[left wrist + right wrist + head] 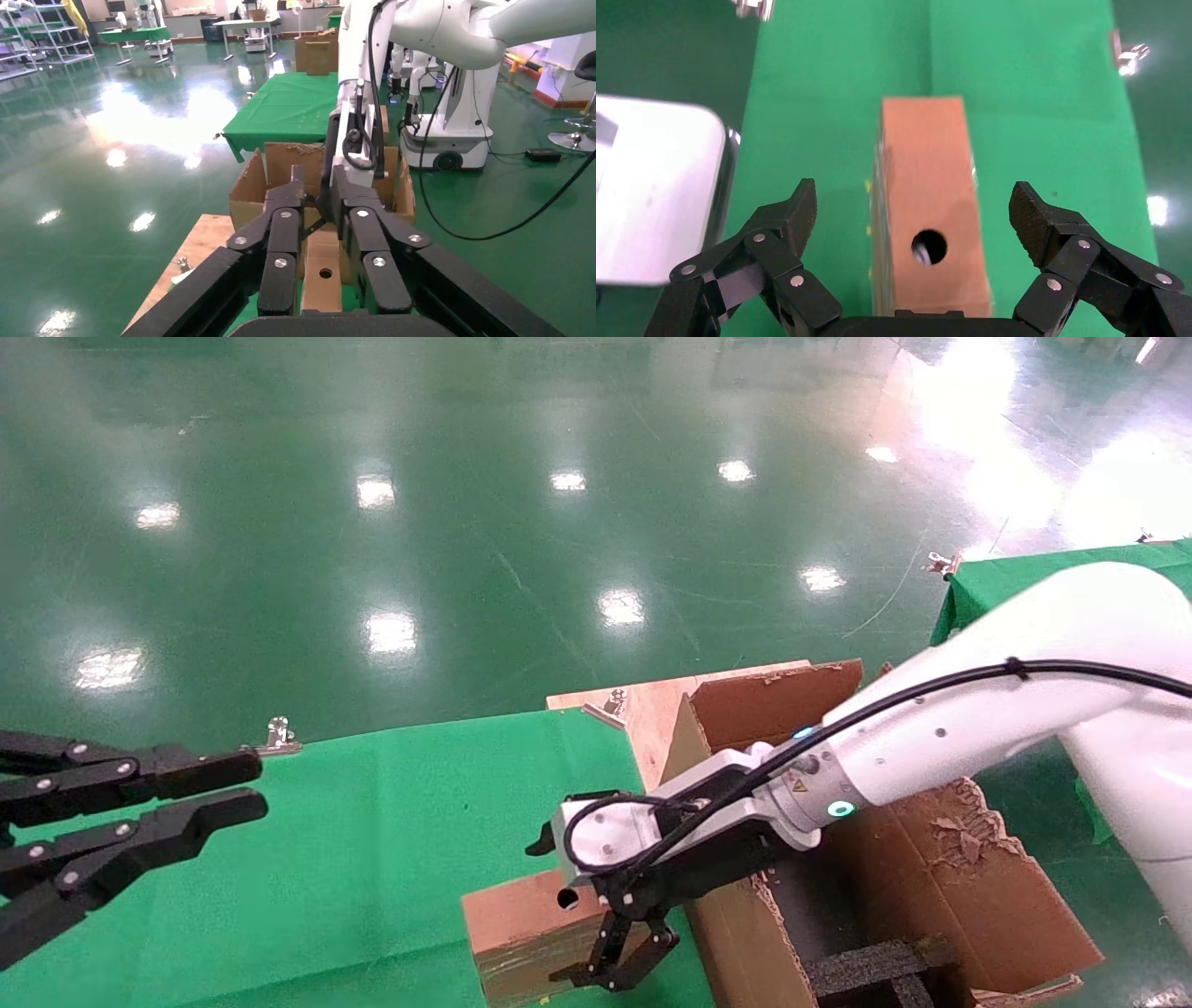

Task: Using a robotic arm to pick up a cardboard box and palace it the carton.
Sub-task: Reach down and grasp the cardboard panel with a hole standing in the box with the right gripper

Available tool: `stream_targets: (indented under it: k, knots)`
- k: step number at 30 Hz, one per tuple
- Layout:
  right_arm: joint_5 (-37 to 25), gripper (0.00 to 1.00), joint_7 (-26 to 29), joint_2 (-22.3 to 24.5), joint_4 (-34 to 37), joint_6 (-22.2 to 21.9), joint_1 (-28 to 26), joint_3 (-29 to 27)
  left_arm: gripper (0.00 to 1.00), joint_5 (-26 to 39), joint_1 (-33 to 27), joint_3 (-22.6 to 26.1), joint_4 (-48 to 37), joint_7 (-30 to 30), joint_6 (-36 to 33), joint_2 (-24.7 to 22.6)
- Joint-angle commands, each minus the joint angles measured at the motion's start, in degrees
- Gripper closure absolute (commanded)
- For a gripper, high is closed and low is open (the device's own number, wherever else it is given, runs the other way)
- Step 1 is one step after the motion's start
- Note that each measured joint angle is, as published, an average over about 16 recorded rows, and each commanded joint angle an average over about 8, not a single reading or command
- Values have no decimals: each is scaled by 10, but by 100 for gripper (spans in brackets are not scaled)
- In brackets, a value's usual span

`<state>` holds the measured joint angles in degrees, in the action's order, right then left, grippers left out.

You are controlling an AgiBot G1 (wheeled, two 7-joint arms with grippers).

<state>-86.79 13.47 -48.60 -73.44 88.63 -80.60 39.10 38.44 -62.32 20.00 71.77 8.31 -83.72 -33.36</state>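
The slim brown cardboard box point(517, 919) stands on edge on the green cloth, its narrow side with the round hole facing up. My right gripper point(619, 971), on the white robotic arm point(931, 728), hangs just above that side, open, one finger point(796, 214) on each side and not touching the box point(926, 175). The large carton point(773, 705) with torn flaps stands right beside the box, with black foam point(875, 966) inside. My left gripper point(253, 787) hovers at the far left, empty, with a narrow gap. The left wrist view shows the left gripper point(314, 184), box point(322, 281) and carton point(281, 165).
The green-clothed table point(372, 822) runs left from the box. A bare wooden board point(643, 710) lies behind the carton. A metal clamp point(277, 736) sits on the table's far edge. A second green table point(1024, 575) stands at the right, with glossy green floor beyond.
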Motion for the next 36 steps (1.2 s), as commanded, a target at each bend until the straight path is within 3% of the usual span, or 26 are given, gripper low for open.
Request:
stream_targets:
  k: [1,11,13,14,19,21,22,36]
  knots:
    - [-22,0,1,-9,0,7,-11,14,100,0,0,0,0,0,0,0]
    - [-85,0,-14,-35,-18,3,-48,68,100,0,0,0,0,0,0,0]
    - [-88,13,-15,-37,-19,1,-51,74,100,0,0,0,0,0,0,0]
    - [-89,25,-16,-38,-19,0,-52,76,93,0,0,0,0,0,0,0]
    - [-93,88,-19,-41,-19,-4,-57,83,30,0,0,0,0,0,0,0]
    - [-94,100,-19,-42,-19,-6,-59,85,5,0,0,0,0,0,0,0]
    - [-94,100,-19,-42,-19,-6,-59,85,0,0,0,0,0,0,0,0]
    - [-92,100,-19,-41,-18,-5,-57,83,0,0,0,0,0,0,0,0]
